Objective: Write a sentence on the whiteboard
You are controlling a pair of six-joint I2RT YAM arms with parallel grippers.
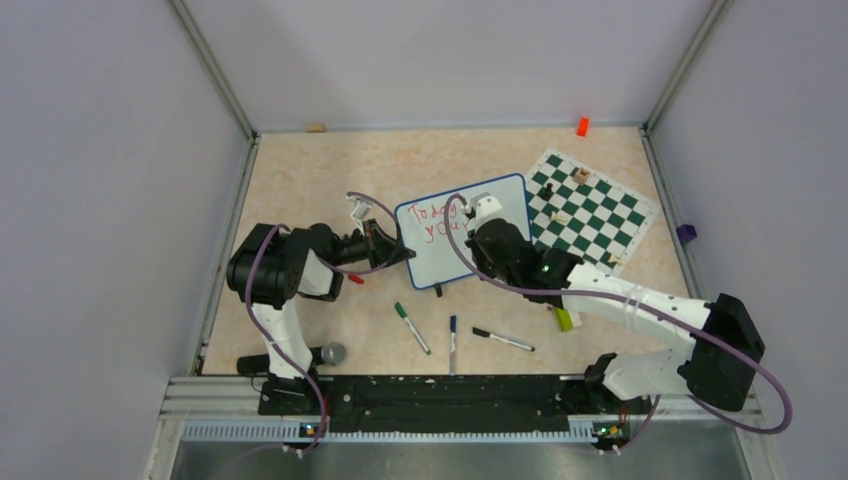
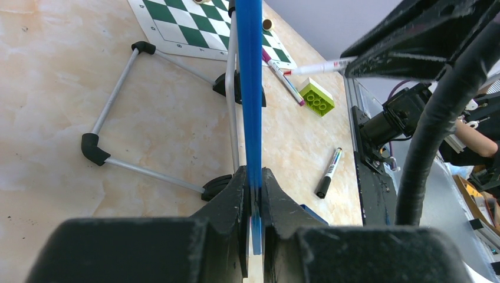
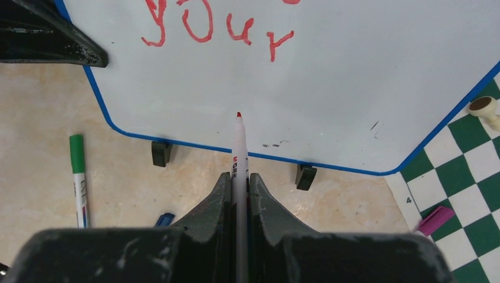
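A beige marbled table (image 1: 300,180) sits between pale grey walls, with a metal rail along its near edge where the two arm bases are bolted. Just beyond the rail three markers lie apart on the surface: a green-capped marker (image 1: 411,327) to the left, a blue marker (image 1: 452,343) in the middle and a black marker (image 1: 503,340) to the right. A lime brick (image 1: 564,319) lies beside the right arm's forearm.

Further in, the whiteboard (image 1: 430,262) stands mid-table on its black feet (image 3: 160,152), turned at an angle. The left gripper (image 2: 253,183) is pinched narrow on the board's blue frame at its left edge, which its wrist camera sees edge-on between the fingers. The right gripper (image 3: 239,183) is closed tight around a red marker (image 3: 239,147). The marker points at the board's lower part, its red tip over bare white below the writing. Whether the tip touches the surface cannot be told.

The sentence (image 1: 435,222) shows as red slanting handwriting in the board's upper left. "Today" is on the first line and "your" below it, with part of it hidden behind the right arm.

Beyond the board's right corner lies a green-and-white chess mat (image 1: 590,215) with a few small pieces on it. At the far edge sit an orange object (image 1: 582,126) and a small wooden block (image 1: 316,127).
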